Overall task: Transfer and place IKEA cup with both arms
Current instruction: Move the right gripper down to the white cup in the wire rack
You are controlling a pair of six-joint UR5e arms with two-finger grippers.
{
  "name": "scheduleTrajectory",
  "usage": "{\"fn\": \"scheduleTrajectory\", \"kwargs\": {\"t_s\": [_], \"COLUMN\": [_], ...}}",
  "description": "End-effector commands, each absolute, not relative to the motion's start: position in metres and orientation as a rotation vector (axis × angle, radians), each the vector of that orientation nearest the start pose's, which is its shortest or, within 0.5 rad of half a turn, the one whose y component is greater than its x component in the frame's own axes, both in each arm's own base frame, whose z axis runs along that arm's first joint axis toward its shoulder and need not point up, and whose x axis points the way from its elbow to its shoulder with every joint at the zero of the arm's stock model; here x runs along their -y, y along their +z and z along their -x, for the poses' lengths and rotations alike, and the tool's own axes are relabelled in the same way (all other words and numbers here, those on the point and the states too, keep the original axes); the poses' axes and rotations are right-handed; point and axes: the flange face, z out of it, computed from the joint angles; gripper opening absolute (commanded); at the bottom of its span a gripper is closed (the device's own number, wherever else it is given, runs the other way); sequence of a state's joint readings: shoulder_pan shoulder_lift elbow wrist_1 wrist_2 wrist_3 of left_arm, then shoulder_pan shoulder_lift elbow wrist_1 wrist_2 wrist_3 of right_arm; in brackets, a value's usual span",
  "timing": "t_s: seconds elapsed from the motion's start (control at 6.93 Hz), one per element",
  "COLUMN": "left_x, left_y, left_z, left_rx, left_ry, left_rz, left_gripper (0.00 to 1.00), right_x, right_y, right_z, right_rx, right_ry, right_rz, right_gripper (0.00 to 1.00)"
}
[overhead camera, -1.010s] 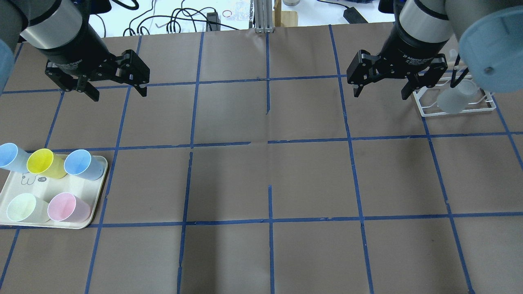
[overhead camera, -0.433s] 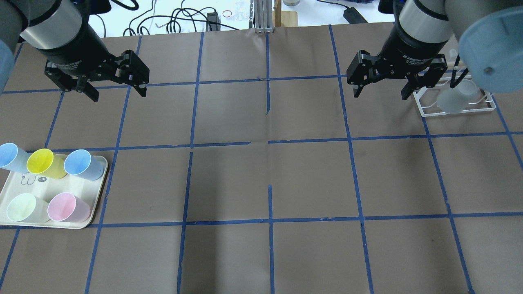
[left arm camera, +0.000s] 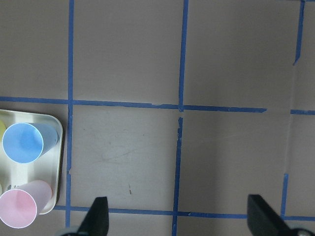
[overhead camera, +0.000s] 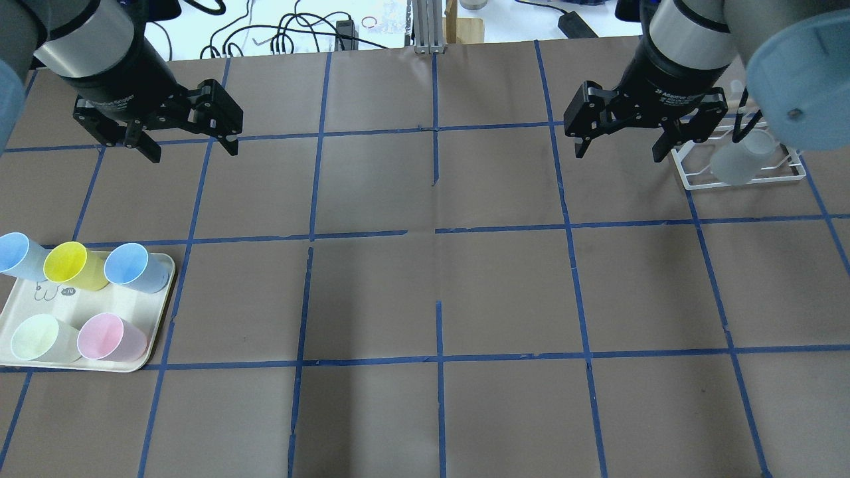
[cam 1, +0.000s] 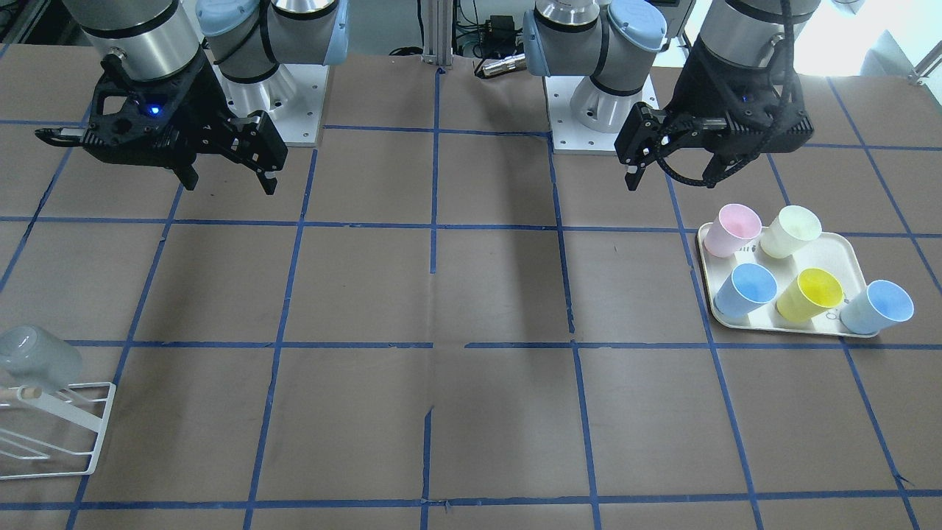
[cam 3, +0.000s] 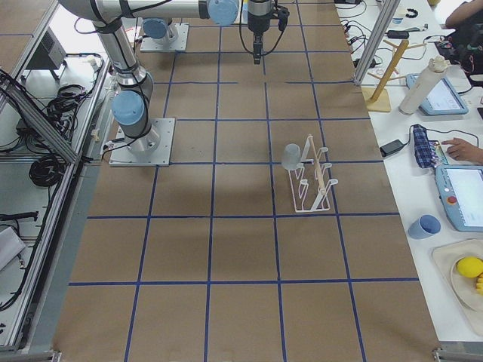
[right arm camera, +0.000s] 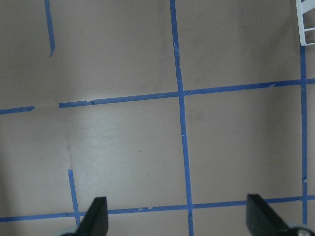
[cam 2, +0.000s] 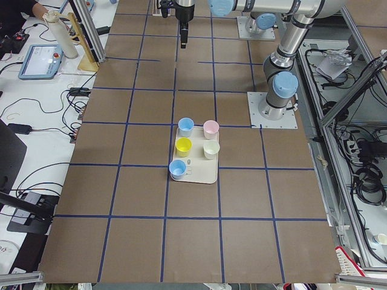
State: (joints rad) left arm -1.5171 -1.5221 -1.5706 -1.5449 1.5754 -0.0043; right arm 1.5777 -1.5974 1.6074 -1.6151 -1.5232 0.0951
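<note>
IKEA cup [overhead camera: 734,166] rests tipped on the white rack [overhead camera: 764,179], with the right gripper [overhead camera: 618,156] high above the table, away from that rack, and the left gripper [overhead camera: 193,156] well apart from it, both open and empty, so a crooked grab might knock it off.

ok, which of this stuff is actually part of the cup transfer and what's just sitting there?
Job:
IKEA cup, sitting on the rack
left arm, jaws open
right arm, jaws open

Just there:
white wire rack
tray
five coloured cups at the tray
</note>
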Motion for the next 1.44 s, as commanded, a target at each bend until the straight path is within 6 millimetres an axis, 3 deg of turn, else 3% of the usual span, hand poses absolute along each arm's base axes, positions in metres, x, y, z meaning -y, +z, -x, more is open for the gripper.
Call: {"fn": "scheduleTrajectory", "kwargs": {"t_s": [0.0,0.14,0.29,0.43,0.58,0.72,1.01,1.3], "left_x": [0.481,0.482,0.482,0.482,0.481,0.485,0.485,0.483], "left_y": [0.514,0.515,0.514,0.514,0.515,0.513,0.514,0.514], "left_z": [0.107,0.107,0.107,0.107,0.107,0.108,0.108,0.107], "left_rx": [-3.132,-3.133,-3.135,-3.132,-3.133,-3.138,-3.138,-3.135], "left_ry": [-0.118,-0.12,-0.118,-0.115,-0.12,-0.113,-0.116,-0.115], "left_rz": [0.092,0.089,0.091,0.089,0.092,0.091,0.094,0.092], "left_gripper": [1.0,1.0,1.0,1.0,1.0,1.0,1.0,1.0], "right_x": [0.481,0.495,0.519,0.546,0.567,0.573,0.585,0.588], "right_y": [0.482,0.465,0.437,0.417,0.396,0.401,0.413,0.381], "right_z": [-0.141,-0.139,-0.113,-0.077,-0.025,0.029,0.102,0.133], "right_rx": [-3.103,-3.112,-3.195,-3.202,-3.2,-3.204,-3.241,-3.218], "right_ry": [-0.017,0.027,0.099,0.084,0.083,0.022,-0.125,-0.089], "right_rz": [-0.131,-0.068,-0.037,-0.049,-0.044,-0.057,0.073,0.071], "right_gripper": [1.0,1.0,1.0,1.0,1.0,1.0,1.0,1.0]}}
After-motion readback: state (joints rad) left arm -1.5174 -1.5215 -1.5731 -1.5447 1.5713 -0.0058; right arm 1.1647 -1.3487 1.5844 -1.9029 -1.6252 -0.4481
